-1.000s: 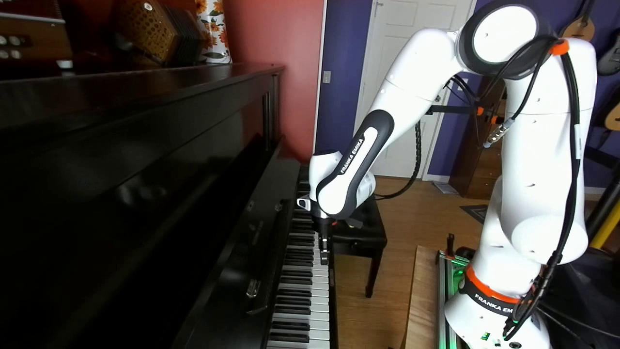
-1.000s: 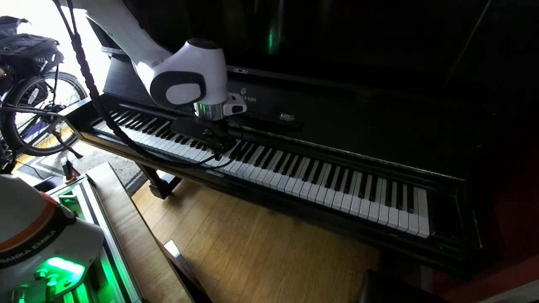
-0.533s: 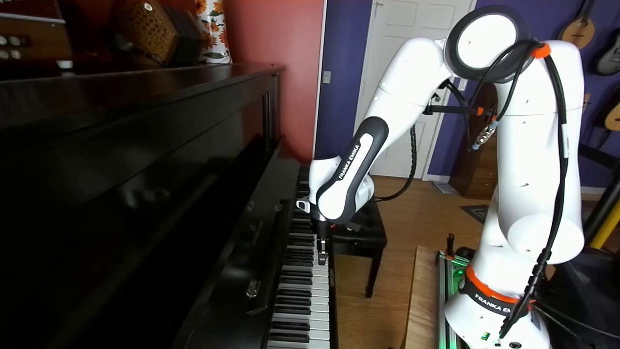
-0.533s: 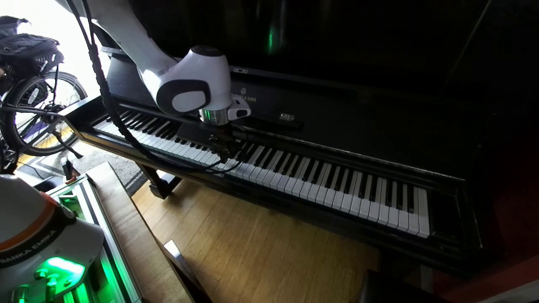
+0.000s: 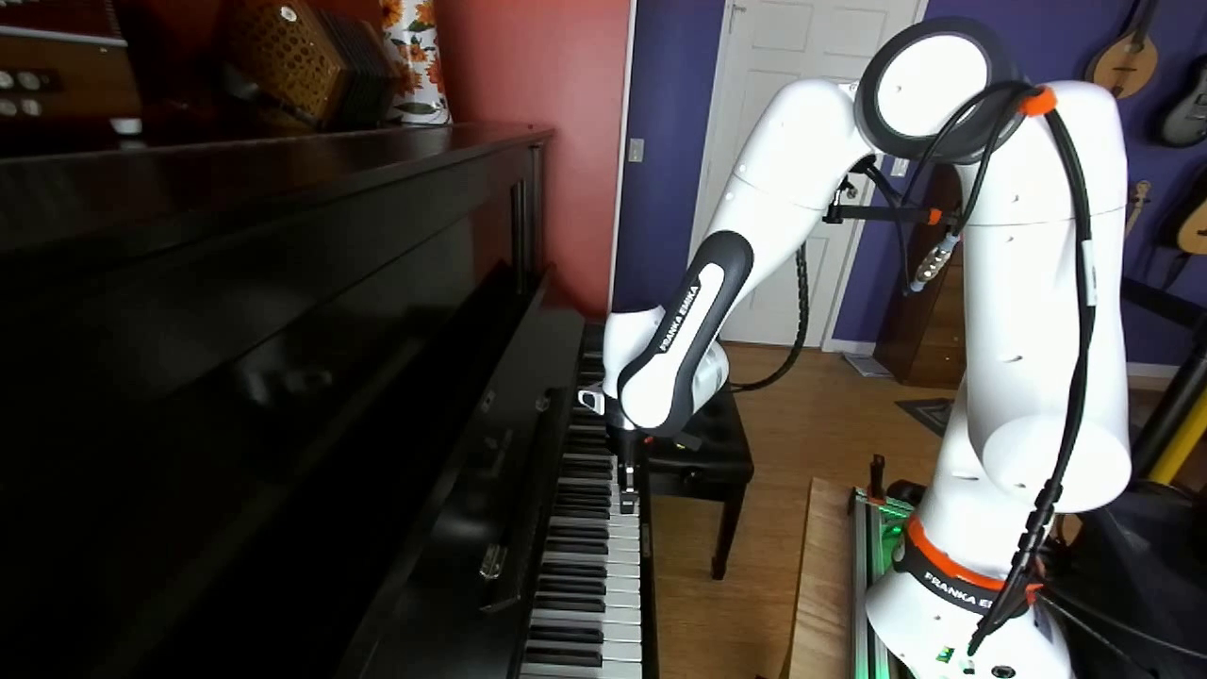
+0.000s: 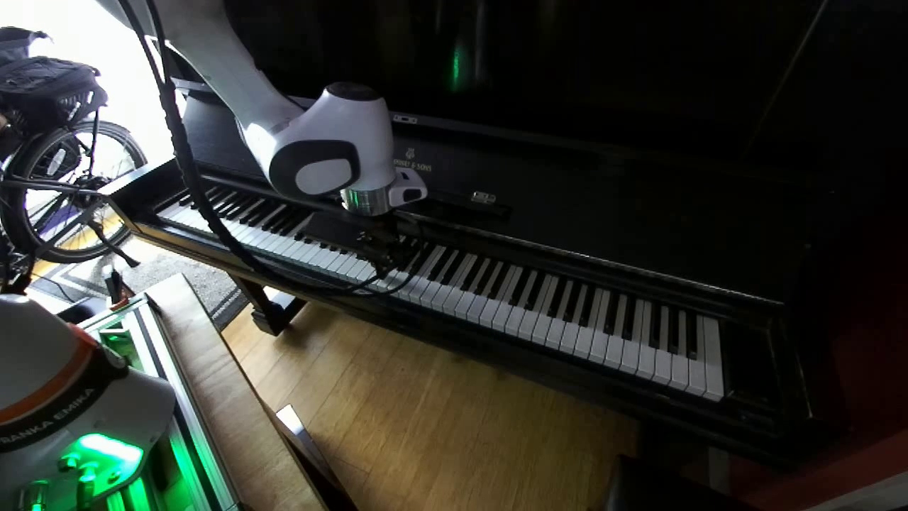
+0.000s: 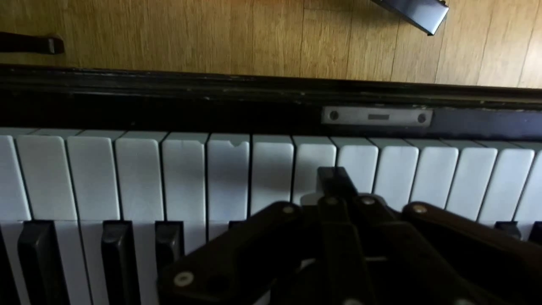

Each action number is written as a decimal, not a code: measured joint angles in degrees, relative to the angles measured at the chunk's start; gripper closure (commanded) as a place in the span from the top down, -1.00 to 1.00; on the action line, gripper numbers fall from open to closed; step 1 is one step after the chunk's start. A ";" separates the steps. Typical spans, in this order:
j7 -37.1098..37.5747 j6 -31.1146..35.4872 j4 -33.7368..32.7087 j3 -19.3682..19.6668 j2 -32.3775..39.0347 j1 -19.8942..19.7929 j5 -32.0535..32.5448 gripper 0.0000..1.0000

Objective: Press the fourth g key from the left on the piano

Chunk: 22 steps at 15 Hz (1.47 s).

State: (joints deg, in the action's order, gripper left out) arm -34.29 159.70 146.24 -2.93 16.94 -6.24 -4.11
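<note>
The glossy black upright piano (image 5: 377, 321) shows in both exterior views (image 6: 624, 220). Its row of white and black keys (image 7: 228, 178) fills the middle of the wrist view. My gripper (image 7: 332, 171) is shut and empty, fingertips together and pointing down. In the wrist view the tips overlap the seam between two white keys, one on the left (image 7: 311, 163) and one on the right (image 7: 360, 165). In both exterior views the gripper (image 5: 628, 500) is low over the middle keys (image 6: 383, 266). I cannot tell whether the tips touch a key. No key carries a visible letter.
The piano's front rail (image 7: 169, 106) runs along the key fronts, with a metal plate (image 7: 377, 116) on it. A black bench (image 5: 702, 438) stands beyond the gripper. A wooden table edge (image 5: 816, 585) lies by my base. A black cable (image 6: 184, 156) hangs from the arm.
The arm has come down slightly, and the gripper has shifted a little along the keys, rightward in an exterior view. The motion is smaller in the last half second. The keys look unchanged.
</note>
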 measured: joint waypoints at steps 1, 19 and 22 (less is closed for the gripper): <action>0.00 0.03 -0.06 -0.04 0.08 -0.11 0.16 -1.00; 0.00 0.24 -1.09 -0.42 2.17 -0.99 1.68 -1.00; 0.01 0.24 -1.30 -0.42 2.58 -1.04 1.84 -1.00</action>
State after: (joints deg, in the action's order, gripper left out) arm -34.28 159.94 144.94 -3.35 19.52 -7.28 -2.26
